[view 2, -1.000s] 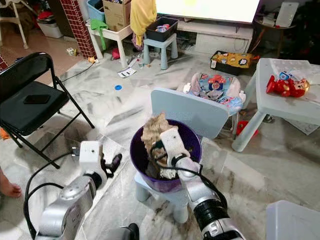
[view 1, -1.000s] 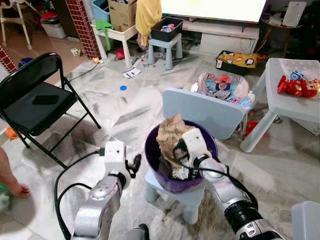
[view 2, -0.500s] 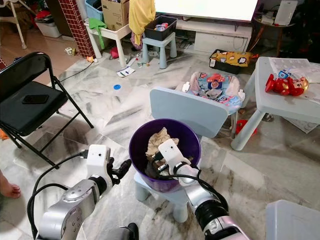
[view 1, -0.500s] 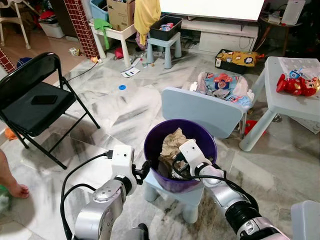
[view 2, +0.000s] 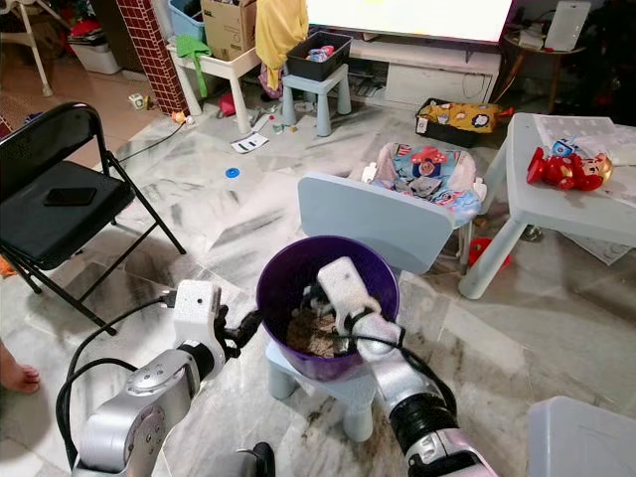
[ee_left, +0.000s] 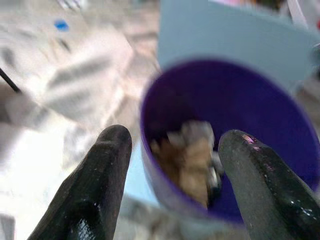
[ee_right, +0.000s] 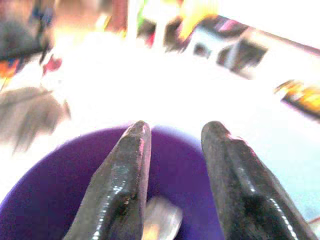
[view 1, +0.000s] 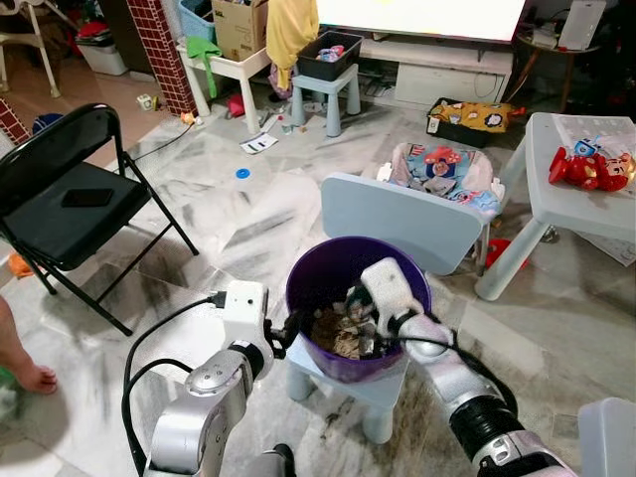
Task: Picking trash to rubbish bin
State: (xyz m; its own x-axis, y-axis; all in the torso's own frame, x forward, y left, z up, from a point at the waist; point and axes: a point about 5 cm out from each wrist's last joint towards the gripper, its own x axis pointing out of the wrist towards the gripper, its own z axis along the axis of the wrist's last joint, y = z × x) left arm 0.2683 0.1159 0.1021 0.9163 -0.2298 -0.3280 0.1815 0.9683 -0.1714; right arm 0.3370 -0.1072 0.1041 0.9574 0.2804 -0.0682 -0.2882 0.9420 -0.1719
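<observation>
A purple bin point(view 1: 328, 248) stands on the seat of a small light blue chair point(view 1: 397, 219). Crumpled brown paper trash point(view 1: 338, 333) lies loose at the bin's bottom. My right gripper point(view 1: 356, 310) reaches inside the bin just above the trash, and it is open with nothing between its fingers point(ee_right: 127, 165). The bin's purple wall point(ee_right: 60, 190) shows below them in the right wrist view. My left gripper point(view 1: 283, 333) is open beside the bin's left outer wall. Its wrist view looks over the rim point(ee_left: 260, 100) at the trash point(ee_left: 192, 155).
A black folding chair point(view 1: 70, 199) stands at the left, with a person's foot point(view 1: 20, 363) near it. A pale table point(view 1: 586, 199) with a red toy point(view 1: 591, 171) stands at the right. A black cable loops over the marble floor point(view 1: 139, 358) by my left arm.
The right gripper carried the brown paper down into the bin and let it go; the paper now lies at the bottom. The left gripper stayed beside the bin.
</observation>
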